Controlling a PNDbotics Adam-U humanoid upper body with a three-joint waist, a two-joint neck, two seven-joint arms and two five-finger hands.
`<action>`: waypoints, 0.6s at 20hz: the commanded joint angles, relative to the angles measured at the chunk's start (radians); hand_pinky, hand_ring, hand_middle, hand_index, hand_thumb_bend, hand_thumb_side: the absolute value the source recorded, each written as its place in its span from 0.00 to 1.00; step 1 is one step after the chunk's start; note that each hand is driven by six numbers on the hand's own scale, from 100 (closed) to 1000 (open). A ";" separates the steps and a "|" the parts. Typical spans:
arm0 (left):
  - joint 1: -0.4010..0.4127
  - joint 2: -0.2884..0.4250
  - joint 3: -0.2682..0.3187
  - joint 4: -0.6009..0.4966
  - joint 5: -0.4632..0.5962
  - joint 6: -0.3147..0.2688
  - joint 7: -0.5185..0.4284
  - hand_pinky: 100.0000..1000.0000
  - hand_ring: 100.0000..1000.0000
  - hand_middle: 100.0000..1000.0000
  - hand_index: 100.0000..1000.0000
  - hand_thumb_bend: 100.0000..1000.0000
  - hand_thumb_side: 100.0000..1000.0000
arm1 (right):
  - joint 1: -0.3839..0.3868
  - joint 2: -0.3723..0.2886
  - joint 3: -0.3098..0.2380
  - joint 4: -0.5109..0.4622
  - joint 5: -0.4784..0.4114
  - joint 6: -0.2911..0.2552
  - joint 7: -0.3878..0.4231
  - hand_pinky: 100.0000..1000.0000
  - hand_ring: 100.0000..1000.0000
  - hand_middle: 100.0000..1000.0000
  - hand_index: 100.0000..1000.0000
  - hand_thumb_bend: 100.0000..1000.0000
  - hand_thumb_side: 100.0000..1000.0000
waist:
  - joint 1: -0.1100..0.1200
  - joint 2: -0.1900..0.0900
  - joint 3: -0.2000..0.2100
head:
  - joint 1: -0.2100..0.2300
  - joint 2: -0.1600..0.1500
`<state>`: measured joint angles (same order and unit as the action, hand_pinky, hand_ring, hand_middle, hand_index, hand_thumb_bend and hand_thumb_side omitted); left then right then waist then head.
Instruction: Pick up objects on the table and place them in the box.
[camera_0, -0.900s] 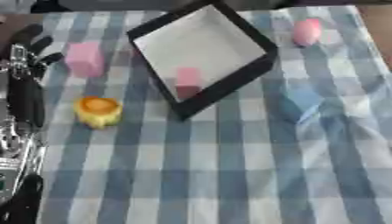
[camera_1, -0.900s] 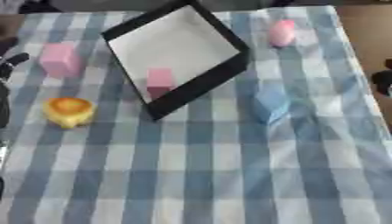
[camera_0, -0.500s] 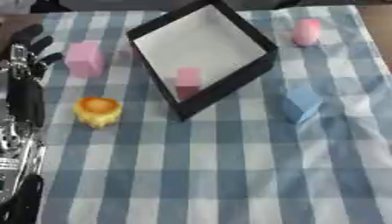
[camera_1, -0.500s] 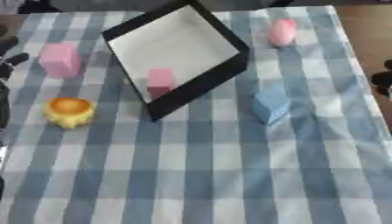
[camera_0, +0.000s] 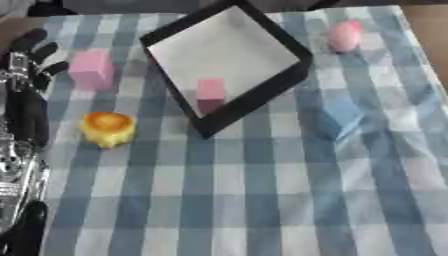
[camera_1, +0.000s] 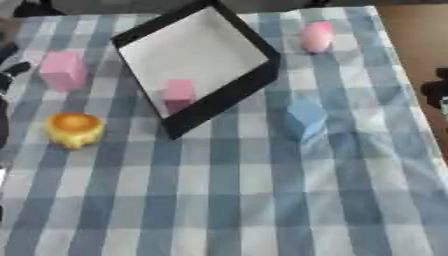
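One pink block (camera_0: 210, 90) sits in the box (camera_0: 262, 95); four items left on the counter (camera_0: 262, 200). Left hand (camera_0: 28, 55) relaxed open, empty, at the left edge; right hand partly seen at the right edge.

Blue-white checked cloth-covered table (camera_0: 262, 200) carries: black-rimmed white box (camera_0: 223, 57), pink cube (camera_0: 90, 70), yellow-orange cup-shaped object (camera_0: 108, 128), blue block (camera_1: 304, 119), pink rounded object (camera_0: 343, 36).

A: Left hand (camera_0: 33, 47)?
B: Black fingers, rounded tips. Silver strip with small screws along its back.
A: Left arm (camera_0: 19, 165)?
B: Black upper shell, then bare silver metal with holes, black again lowest.
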<state>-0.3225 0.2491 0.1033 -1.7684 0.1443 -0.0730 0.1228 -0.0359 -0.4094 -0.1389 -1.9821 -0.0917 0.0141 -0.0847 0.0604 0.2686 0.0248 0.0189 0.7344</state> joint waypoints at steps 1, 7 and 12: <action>-0.037 0.076 0.009 0.007 -0.001 -0.004 0.002 0.76 0.86 0.84 0.81 0.00 0.71 | -0.009 -0.025 -0.013 -0.018 -0.005 -0.003 -0.005 0.83 0.76 0.62 0.78 0.00 0.60 | 0.012 0.000 -0.001 | -0.002 -0.006; -0.141 0.286 -0.006 0.102 -0.040 -0.014 -0.040 0.78 0.88 0.87 0.84 0.00 0.64 | 0.006 -0.041 -0.016 -0.018 -0.003 -0.014 -0.006 0.83 0.76 0.61 0.78 0.00 0.58 | 0.019 -0.008 -0.003 | -0.003 0.008; -0.261 0.457 -0.057 0.241 -0.088 -0.020 -0.127 0.79 0.89 0.88 0.86 0.00 0.59 | 0.025 -0.053 -0.016 -0.018 0.004 -0.027 -0.008 0.83 0.76 0.61 0.78 0.00 0.57 | 0.023 -0.020 -0.004 | -0.007 0.020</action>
<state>-0.5646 0.6292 0.0532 -1.5477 0.0712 -0.0907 0.0190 -0.0084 -0.4319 -0.1464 -1.9821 -0.0922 -0.0063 -0.0920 0.0727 0.2679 0.0203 0.0146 0.7496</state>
